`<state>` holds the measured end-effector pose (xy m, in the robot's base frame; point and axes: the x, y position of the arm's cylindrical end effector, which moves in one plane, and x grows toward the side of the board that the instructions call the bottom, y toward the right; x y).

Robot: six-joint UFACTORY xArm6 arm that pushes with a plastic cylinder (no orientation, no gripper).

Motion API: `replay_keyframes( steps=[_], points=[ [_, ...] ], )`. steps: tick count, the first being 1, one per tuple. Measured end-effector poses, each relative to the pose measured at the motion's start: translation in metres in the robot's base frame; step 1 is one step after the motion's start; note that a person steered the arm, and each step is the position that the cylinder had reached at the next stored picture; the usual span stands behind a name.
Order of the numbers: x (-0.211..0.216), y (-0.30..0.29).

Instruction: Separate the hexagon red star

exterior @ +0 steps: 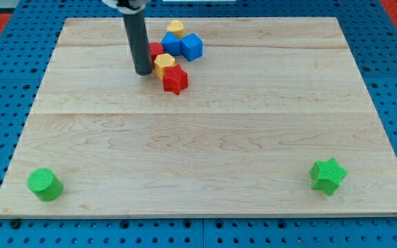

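tip (143, 72) sits just left of yellow hexagon (164, 64), red star (175, 80).

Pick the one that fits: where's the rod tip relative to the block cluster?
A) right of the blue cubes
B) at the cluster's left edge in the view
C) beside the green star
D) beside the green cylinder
B: my tip sits at the view's left of the cluster near the top of the board, just left of the yellow hexagon and the red star, far from both green blocks at the bottom corners.
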<state>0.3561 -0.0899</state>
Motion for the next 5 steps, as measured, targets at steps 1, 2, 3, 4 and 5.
replay_keyframes(
  steps=[1,2,3,4,5],
  points=[
    [0.004,0.074],
    [0.005,0.072],
    [0.000,0.022],
    [0.000,0.013],
    [-0.010,0.035]
  ],
)
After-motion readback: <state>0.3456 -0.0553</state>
